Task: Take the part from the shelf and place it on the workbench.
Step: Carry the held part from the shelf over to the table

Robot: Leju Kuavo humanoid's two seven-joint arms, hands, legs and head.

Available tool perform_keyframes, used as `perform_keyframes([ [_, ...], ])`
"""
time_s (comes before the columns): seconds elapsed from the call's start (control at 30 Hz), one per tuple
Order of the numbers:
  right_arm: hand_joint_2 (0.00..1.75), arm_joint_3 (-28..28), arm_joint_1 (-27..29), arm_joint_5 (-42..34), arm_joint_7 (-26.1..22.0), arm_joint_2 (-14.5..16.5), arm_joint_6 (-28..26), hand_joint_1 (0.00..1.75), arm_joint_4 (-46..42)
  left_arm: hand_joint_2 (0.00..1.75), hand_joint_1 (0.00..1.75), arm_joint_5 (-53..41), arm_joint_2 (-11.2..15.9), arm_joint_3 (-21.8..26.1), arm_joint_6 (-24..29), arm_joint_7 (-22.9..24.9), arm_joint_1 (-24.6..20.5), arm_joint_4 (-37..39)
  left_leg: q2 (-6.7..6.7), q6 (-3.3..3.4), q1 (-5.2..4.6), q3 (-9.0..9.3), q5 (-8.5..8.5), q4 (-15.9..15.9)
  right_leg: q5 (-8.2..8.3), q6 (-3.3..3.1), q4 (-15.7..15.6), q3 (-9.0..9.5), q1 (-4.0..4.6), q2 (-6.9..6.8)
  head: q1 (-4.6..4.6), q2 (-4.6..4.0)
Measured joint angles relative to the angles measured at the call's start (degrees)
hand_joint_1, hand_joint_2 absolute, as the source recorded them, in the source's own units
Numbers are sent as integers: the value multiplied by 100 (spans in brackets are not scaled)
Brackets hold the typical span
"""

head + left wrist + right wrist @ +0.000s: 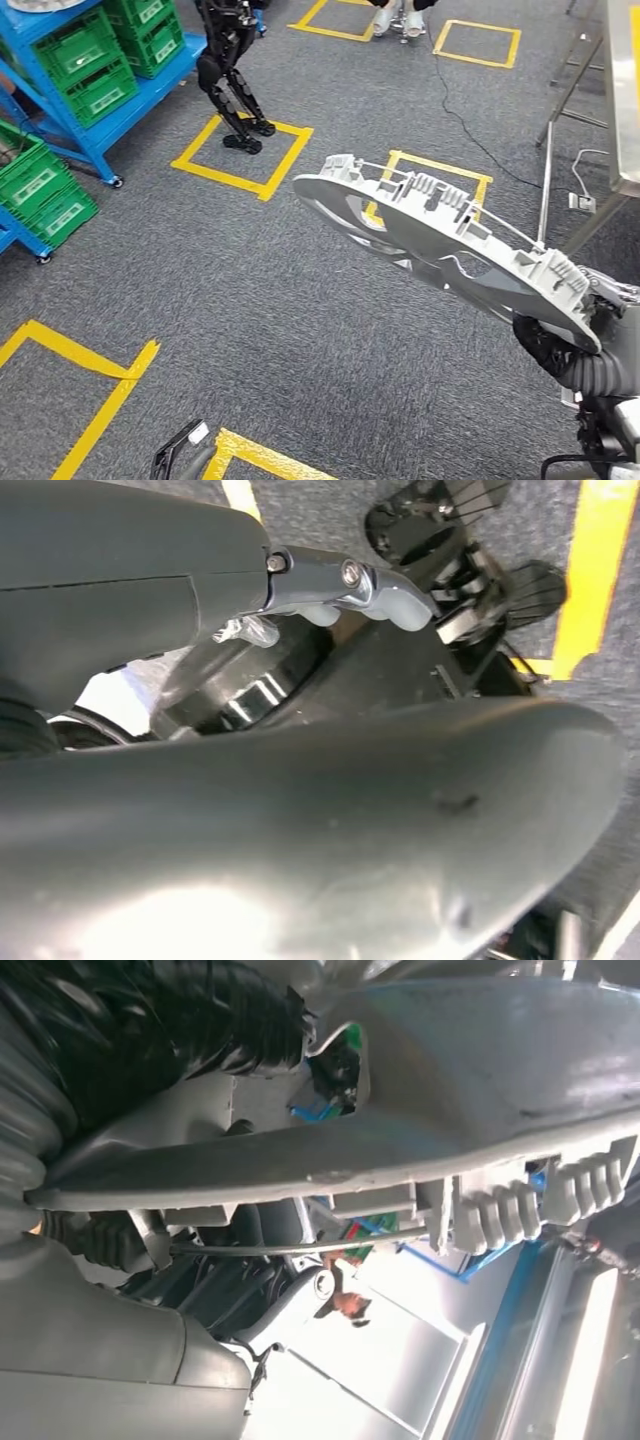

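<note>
A large flat grey plastic part (445, 225) with ribs and cut-outs hangs tilted over the carpet, reaching from the lower right toward the middle. My right hand (570, 360) grips its near end from beneath. In the right wrist view the part (468, 1070) runs across close to the camera, with my right hand (189, 1020) wrapped against it. The metal workbench (623, 100) stands at the far right, its leg just beyond the part's near end. My left hand (180, 455) hangs low at the bottom edge with nothing in it; its grey cover (302, 820) looms blurred and close.
A blue shelf (162, 75) with green crates (83, 60) stands at the upper left. Another robot's black legs (230, 80) stand in a yellow tape square. A person's shoes (396, 18) are at the top. A cable (468, 130) crosses the grey carpet.
</note>
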Motion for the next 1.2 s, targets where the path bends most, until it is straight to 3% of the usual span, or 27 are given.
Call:
perform_keyframes([
  [0.07,175,0,6,2,-3,0,-1,175,13,0,0,-11,9,-28,10,-17,-20,1,23,-59,28,5,-41,20,18,-77,4,-26,9,117,-12,0],
  [0.1,175,-1,4,4,-3,0,-2,175,18,0,0,-12,10,-38,19,-28,-30,1,-66,-86,45,-32,-127,118,29,-117,-3,-31,5,170,-15,0],
  [0.13,175,-1,-2,7,-4,1,-3,175,19,0,0,-11,11,-48,32,-37,-36,1,-203,-104,59,-126,-276,346,41,-152,-12,-30,0,222,-24,0],
  [0.2,175,0,-12,11,-5,9,-7,175,21,0,0,-10,19,-70,61,-46,-16,1,-463,-105,68,-476,-650,1115,47,-196,-15,-33,6,342,-38,0],
  [0.23,175,1,-10,14,-6,14,-9,175,23,0,0,-7,24,-82,73,-48,5,1,-514,-97,65,-652,-773,1481,48,-205,-14,-34,15,416,-41,0],
  [0.27,175,0,-4,17,-6,19,-12,175,26,0,0,-3,28,-96,79,-49,23,0,-535,-84,63,-759,-792,1677,49,-209,-13,-34,25,494,-41,0],
  [0.3,175,0,1,21,-5,21,-16,175,30,0,0,3,32,-112,84,-49,34,-1,-549,-65,62,-771,-697,1657,50,-210,-9,-32,33,575,-42,0],
  [0.33,175,-1,7,26,-5,22,-19,175,32,0,0,9,34,-123,85,-50,38,-1,-577,-39,60,-682,-507,1420,50,-210,-2,-29,39,653,-41,0],
  [0.4,175,-1,12,32,-5,25,-30,175,32,0,0,14,52,-138,101,-67,36,-2,-783,27,61,-375,-96,684,51,-202,16,-34,44,792,-37,0],
  [0.43,175,-2,13,33,-6,27,-38,175,32,0,0,12,64,-144,119,-83,34,-2,-895,51,63,-249,11,379,56,-188,29,-52,41,858,-37,0],
  [0.47,175,-3,18,34,-7,29,-49,175,30,0,0,7,76,-150,144,-99,31,-2,-973,64,61,-177,44,200,69,-161,36,-82,30,921,-38,0],
  [0.53,175,-9,40,36,-9,33,-66,175,25,0,0,-3,88,-159,181,-130,16,-3,-938,72,46,-145,22,89,109,-82,29,-144,-2,1048,-48,0],
  [0.57,175,-14,59,38,-8,33,-73,175,21,0,0,-5,88,-162,204,-151,4,-5,-872,84,47,-135,38,59,111,-50,34,-181,-15,1053,-51,0],
  [0.63,175,-26,72,39,-8,34,-90,175,11,0,0,-6,82,-166,258,-223,-12,-10,-734,124,60,-103,82,-17,-36,-6,253,-318,0,817,-30,0],
  [0.7,175,-37,74,40,-10,37,-116,175,0,0,0,-15,69,-168,337,-331,-11,-13,-586,149,57,-90,90,-43,-376,29,901,-630,10,475,-11,0],
  [0.77,175,-40,117,46,-12,40,-146,175,-10,0,0,-44,54,-170,412,-463,-10,-13,-432,156,49,-89,81,-41,-592,71,1533,-928,-12,352,-10,0],
  [0.8,175,-43,149,54,-12,40,-161,175,-15,0,0,-92,44,-170,456,-541,-18,-13,-358,151,49,-87,74,-40,-563,90,1599,-955,-26,326,-9,0],
  [0.83,175,-50,182,66,-11,40,-176,175,-27,0,0,-183,32,-172,522,-640,-34,-16,-289,141,52,-80,64,-39,-432,107,1418,-851,-42,291,-9,0],
  [0.9,175,-77,233,100,-7,41,-214,175,-77,0,0,-496,6,-183,730,-912,-82,-30,-172,94,48,-58,29,-25,-123,132,645,-420,-48,85,-6,0],
  [0.97,175,-119,269,129,2,47,-255,175,-146,0,0,-815,-12,-198,936,-1152,-142,-49,-79,30,22,-41,-15,12,2,77,115,-111,-23,-69,-14,0],
  [1.0,175,-144,292,142,8,54,-270,175,-177,0,0,-961,-19,-209,1022,-1226,-169,-63,-33,2,9,-32,-29,22,-15,30,57,-77,-2,-71,-19,0],
  [1.07,175,-196,359,178,27,68,-295,175,-243,0,0,-1283,-52,-244,1213,-1338,-221,-111,53,-48,20,-8,-60,28,1,-70,54,-80,4,65,-26,0],
  [1.13,175,-252,425,232,52,82,-316,175,-321,0,0,-1665,-89,-280,1455,-1445,-267,-168,-87,-95,54,-54,-220,202,15,-145,40,-74,0,182,-41,0],
  [1.2,175,-305,465,269,70,118,-339,175,-402,0,0,-2004,-124,-301,1660,-1509,-279,-217,-371,-102,69,-319,-565,828,20,-196,32,-65,5,302,-61,0],
])
